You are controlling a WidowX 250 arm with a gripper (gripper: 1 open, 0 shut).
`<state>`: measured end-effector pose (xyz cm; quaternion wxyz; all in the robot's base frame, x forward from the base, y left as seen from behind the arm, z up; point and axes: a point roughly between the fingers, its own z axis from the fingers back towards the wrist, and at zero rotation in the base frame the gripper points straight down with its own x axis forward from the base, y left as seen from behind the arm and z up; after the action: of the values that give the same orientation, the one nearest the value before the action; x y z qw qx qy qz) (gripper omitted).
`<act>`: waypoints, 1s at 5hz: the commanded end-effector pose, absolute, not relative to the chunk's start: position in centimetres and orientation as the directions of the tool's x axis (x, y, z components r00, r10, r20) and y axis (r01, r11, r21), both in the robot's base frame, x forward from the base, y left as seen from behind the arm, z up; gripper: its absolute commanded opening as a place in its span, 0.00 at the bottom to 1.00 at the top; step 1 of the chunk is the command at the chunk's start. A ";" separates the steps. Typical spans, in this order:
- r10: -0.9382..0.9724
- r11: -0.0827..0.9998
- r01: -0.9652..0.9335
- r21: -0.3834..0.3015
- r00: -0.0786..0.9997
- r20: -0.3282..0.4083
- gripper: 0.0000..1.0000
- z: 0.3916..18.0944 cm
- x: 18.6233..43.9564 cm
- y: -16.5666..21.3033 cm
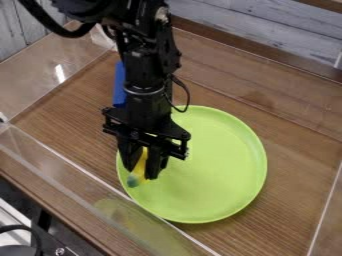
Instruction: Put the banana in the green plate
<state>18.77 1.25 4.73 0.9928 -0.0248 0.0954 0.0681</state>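
Observation:
The green plate (221, 160) lies on the wooden table, right of centre. My gripper (142, 172) points straight down over the plate's left rim, shut on the banana (139, 165). Only a strip of yellow with a greenish tip shows between the black fingers (156, 160); the rest of the banana is hidden by them. The banana's lower end is at or just above the plate's surface; I cannot tell whether it touches.
A blue block (120, 80) stands behind the arm, mostly hidden by it. Clear plastic walls (54, 175) ring the wooden table on the near and left sides. A pale plank wall runs along the back.

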 end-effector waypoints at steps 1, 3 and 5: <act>0.126 0.990 -0.133 -0.040 0.981 -0.149 0.00 5.8 19.4 1.1; 0.123 0.991 -0.130 -0.043 0.982 -0.145 0.00 6.0 19.4 0.9; 0.101 0.992 -0.110 -0.055 0.985 -0.143 1.00 7.0 19.6 0.5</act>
<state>18.70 0.58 5.95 0.9930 -0.0321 0.0975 0.0583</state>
